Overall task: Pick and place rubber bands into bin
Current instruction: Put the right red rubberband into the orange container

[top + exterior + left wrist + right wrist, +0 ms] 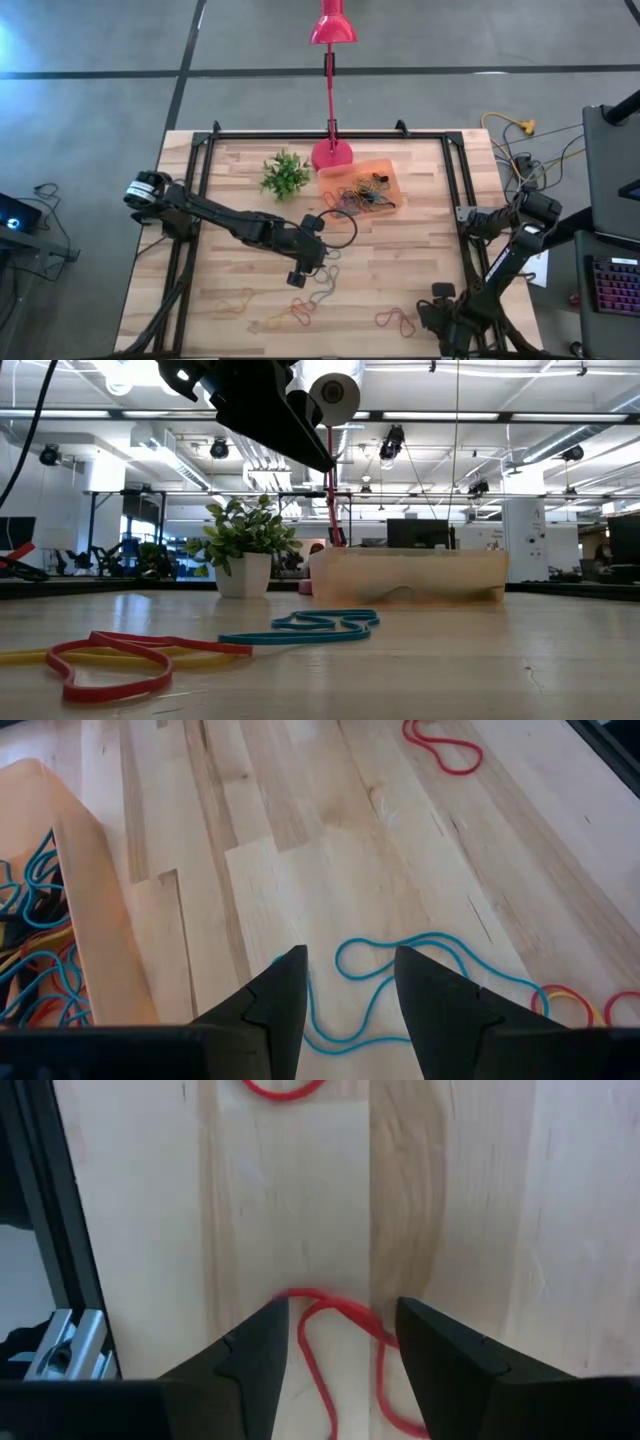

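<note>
The left gripper (310,265), fingers apart and empty, hangs over a teal rubber band (400,975) at the table's centre, the orange bin (385,175) of bands toward 1 o'clock, while the right gripper (335,1345), open at the 5 o'clock edge, straddles a red rubber band (340,1330) on the wood.

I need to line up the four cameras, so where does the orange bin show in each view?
High view: the bin lies just right of centre on the table's far half, rubber bands inside.
Low view: bin right of centre, beyond the teal band.
Left wrist view: its wall at the picture's left edge.
Right wrist view: not in it.
Shared landmark: the green plant beside the bin in both wide views.
</note>
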Robot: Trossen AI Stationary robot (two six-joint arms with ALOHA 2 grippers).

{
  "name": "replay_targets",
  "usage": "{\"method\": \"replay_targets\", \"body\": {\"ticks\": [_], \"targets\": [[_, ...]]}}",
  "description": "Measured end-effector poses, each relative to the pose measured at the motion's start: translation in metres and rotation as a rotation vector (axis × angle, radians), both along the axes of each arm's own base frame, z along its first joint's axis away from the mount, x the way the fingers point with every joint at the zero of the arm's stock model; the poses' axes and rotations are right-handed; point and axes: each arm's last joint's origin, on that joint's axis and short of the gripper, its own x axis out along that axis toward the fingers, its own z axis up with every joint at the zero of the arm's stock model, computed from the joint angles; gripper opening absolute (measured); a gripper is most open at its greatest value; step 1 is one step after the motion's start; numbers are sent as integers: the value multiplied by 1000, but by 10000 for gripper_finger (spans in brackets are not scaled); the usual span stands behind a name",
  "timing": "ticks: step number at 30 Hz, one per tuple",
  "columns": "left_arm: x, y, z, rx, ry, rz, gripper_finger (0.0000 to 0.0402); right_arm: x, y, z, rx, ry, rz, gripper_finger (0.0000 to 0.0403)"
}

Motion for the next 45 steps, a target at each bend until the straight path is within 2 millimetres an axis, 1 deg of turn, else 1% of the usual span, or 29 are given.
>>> {"method": "replay_targets", "body": {"ticks": [6,11,15,22,28,35,45], "targets": [[0,0,0,0,1,0,136,-5,0,-2,-15,17,-23,160],[0,0,0,0,1,1,136,-11,-2,-6,-26,24,-81,140],[0,0,0,-1,1,0,136,-12,-2,-7,-30,27,-112,129],[0,0,0,-1,1,1,136,-11,-3,-7,-57,-30,-122,105],[0,0,0,-1,2,0,136,-10,-4,-8,-70,-75,-130,71],[0,0,0,-1,2,1,136,-6,-2,-8,-70,-154,-134,16],[0,0,-1,0,5,0,136,-3,3,-3,-75,-211,-112,9]]}}
